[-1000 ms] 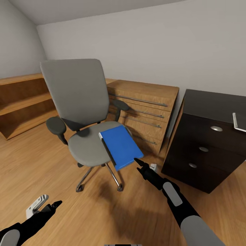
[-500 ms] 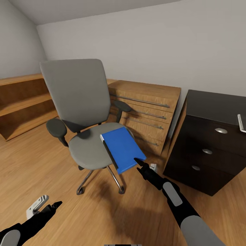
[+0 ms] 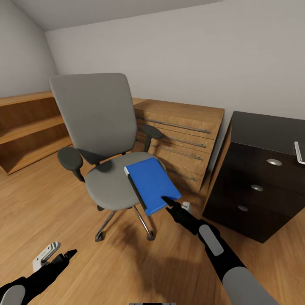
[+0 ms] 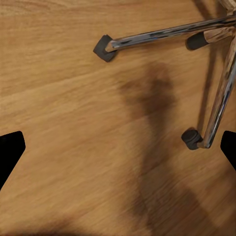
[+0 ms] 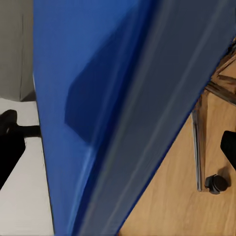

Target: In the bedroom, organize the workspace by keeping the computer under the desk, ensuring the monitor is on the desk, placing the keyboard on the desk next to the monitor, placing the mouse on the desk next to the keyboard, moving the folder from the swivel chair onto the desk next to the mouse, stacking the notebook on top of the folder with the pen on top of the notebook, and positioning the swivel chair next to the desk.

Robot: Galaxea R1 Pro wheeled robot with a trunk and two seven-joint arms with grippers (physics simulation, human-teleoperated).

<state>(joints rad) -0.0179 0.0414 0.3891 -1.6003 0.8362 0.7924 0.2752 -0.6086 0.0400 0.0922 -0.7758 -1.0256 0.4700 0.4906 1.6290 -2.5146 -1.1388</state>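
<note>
Head view: blue folder (image 3: 151, 186) on swivel chair (image 3: 99, 140) seat, overhanging front edge. Right gripper (image 3: 166, 201) at its near corner, jaws open astride the edge; slide deeper before closing. Left gripper (image 3: 67, 255) idle, jaws parted, empty.

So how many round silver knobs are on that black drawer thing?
3, stacked down the front of the desk's dark drawer unit: the top knob, the middle knob and the bottom knob, one per drawer.

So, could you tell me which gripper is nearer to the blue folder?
Right. The right gripper is at the folder's near edge, which overhangs the swivel chair; the left gripper hangs low over the floor, well away.
</note>
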